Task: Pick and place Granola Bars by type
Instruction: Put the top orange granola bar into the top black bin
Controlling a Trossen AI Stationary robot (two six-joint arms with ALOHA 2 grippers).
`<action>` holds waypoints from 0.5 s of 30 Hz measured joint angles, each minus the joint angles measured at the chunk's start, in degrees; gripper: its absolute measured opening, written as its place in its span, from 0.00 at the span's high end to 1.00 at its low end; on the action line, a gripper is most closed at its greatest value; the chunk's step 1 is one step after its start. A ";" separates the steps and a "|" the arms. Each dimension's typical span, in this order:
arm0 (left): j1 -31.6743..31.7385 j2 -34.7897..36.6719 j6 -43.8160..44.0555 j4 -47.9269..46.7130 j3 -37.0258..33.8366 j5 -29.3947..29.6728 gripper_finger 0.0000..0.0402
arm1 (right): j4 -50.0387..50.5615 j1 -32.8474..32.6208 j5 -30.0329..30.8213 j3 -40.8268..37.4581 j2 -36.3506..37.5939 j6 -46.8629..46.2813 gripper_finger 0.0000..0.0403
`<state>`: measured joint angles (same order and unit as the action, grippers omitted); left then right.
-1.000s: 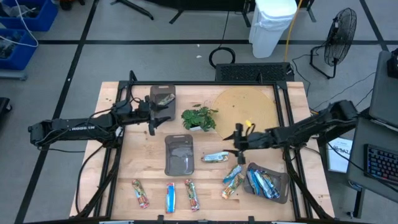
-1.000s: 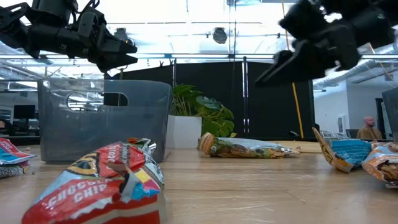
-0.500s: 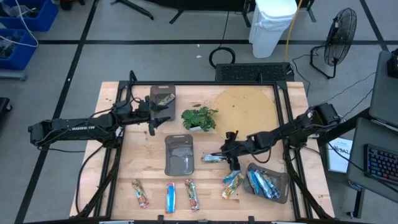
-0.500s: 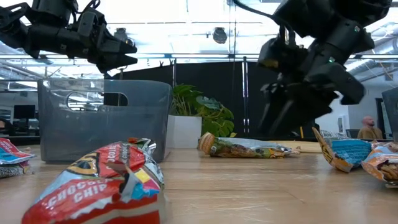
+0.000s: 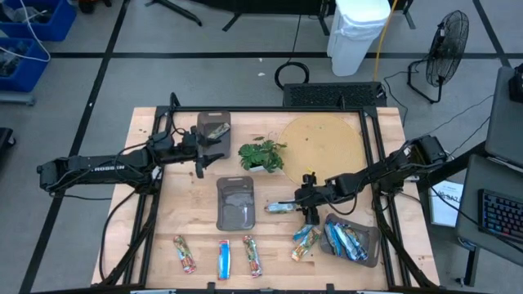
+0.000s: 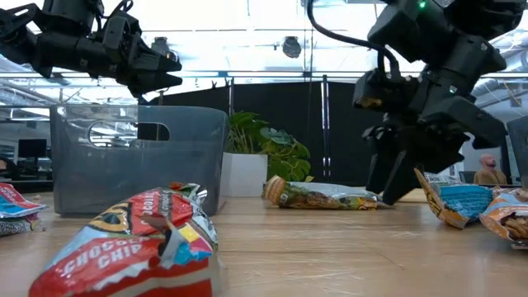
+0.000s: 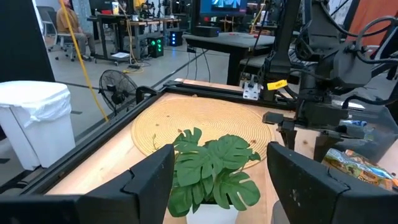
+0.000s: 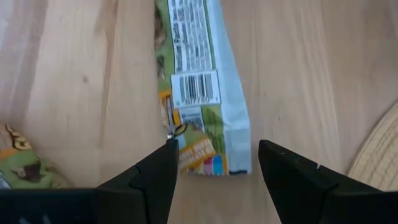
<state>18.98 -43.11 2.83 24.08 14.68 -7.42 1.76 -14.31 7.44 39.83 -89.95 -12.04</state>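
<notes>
Granola Bars lie scattered across my tabletop (image 5: 176, 214). Starting at the left, three sit in a row along the near edge: a red-multicolour bar (image 5: 185, 254), a blue-silver bar (image 5: 223, 259) and another red-multicolour bar (image 5: 252, 256). Farther back, one green-tan bar (image 5: 216, 129) rests in the back tray (image 5: 202, 121), and the left gripper (image 5: 215, 158) hovers just beside that tray with its fingers spread wide and nothing between them. The middle tray (image 5: 235, 203) sits in front of the small plant (image 5: 261, 154).

Moving right, a green-tan bar (image 5: 283, 207) lies flat on the wood between the middle tray and the right gripper (image 5: 310, 214). I have that gripper pointing down at the end of this bar, low over the tabletop. In the right wrist view its fingers (image 8: 149, 176) stand wide apart on either side of the wrapper's end (image 8: 199, 149), not closed on it; I cannot tell whether they touch it.

Beyond it, two more bars (image 5: 306, 238) lie loose, and several blue-silver bars (image 5: 343, 242) fill the right tray (image 5: 369, 257).
</notes>
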 joint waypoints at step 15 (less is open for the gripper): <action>0.00 0.02 0.02 0.06 -0.02 0.00 0.36 | -4.11 0.04 1.41 -0.87 0.00 -0.76 0.47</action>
<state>18.98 -43.09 2.85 24.14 14.66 -7.42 -2.35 -14.26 8.85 38.96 -89.95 -12.80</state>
